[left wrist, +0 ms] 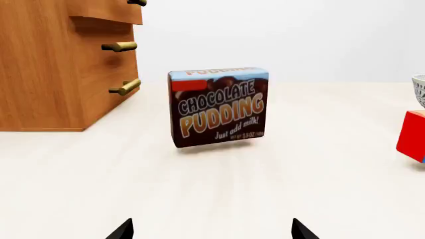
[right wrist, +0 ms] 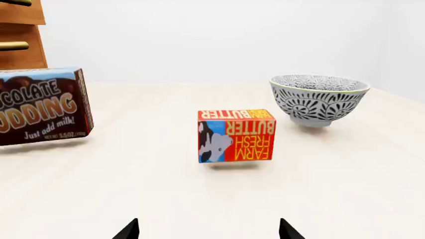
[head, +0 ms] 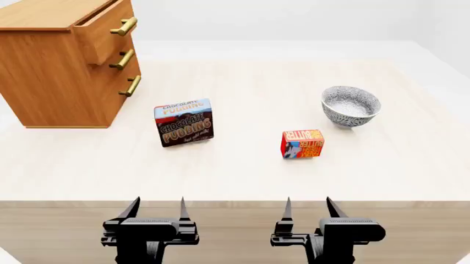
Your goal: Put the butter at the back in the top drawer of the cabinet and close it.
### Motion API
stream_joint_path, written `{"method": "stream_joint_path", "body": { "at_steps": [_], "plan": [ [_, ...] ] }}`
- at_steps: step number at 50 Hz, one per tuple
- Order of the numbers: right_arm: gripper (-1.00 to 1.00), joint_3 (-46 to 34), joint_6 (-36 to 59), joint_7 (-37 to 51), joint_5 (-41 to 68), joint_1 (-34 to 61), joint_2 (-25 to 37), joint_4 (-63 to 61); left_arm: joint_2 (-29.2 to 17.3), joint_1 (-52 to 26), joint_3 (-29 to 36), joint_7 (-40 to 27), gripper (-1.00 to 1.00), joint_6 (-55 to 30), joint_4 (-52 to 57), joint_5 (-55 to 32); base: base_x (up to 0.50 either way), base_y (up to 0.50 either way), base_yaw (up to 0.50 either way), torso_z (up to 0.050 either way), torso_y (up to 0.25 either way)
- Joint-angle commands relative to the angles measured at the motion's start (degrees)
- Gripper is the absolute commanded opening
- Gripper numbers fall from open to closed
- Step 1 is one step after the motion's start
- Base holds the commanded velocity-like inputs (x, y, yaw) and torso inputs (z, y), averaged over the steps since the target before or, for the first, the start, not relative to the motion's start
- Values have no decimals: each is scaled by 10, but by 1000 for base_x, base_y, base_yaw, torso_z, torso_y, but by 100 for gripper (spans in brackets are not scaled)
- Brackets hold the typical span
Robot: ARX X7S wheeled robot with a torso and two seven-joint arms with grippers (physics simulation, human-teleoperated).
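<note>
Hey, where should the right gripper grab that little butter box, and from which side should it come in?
Likely across the two short side faces of the butter, coming down from above. It stands upright, apart from the bowl and pudding box, so both sides look free. The right gripper is open and nearly in line with it.

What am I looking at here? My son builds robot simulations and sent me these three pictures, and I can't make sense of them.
It is a simulated two-armed robot at a pale table. One picture looks down from its head; the black pincers at the bottom are its left gripper and right gripper, both open and holding nothing. The other two come from cameras near each gripper. On the table stand a wooden cabinet whose top drawer is partly pulled out, a chocolate pudding box, a small butter box and a patterned bowl.
</note>
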State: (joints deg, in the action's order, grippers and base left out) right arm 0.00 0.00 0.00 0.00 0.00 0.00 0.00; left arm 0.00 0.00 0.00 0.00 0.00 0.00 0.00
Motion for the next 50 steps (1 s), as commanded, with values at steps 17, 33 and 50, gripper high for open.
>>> {"method": "stream_joint_path", "body": {
  "at_steps": [17,33,50],
  "plan": [
    [100,-39,-7,41,30,2,32,5,-33,2,40,-37,100,10,-1,-27,0,0,0,0,0],
    [100,-55,-11,56,39,3,44,5,-45,4,53,-48,100,11,4,-44,0,0,0,0,0],
    [100,-68,-13,67,52,4,55,6,-56,2,67,-65,100,8,3,-49,0,0,0,50,0]
  ]
}}
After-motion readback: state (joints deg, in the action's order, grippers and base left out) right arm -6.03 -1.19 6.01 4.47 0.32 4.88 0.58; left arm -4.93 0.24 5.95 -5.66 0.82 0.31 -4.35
